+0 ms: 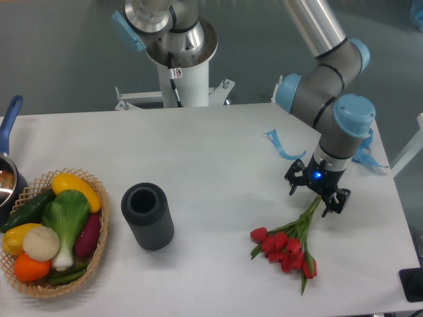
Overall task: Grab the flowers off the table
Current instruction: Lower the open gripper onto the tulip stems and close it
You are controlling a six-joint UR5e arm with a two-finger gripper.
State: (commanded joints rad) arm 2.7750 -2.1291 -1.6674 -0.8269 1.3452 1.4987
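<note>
Red-headed flowers (pixel 285 243) lie flat, stems seemingly bunched.

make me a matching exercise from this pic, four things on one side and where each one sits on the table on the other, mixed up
Things:
1. tulips
2. basket
3. cylinder
4. ribbon

Places:
A. far left, near the front edge
B. toward the back right, behind the end effector
C. front right, stems pointing up to the end effector
D. left of centre, standing upright

Pairs: 1-C, 2-A, 3-D, 4-B
</note>
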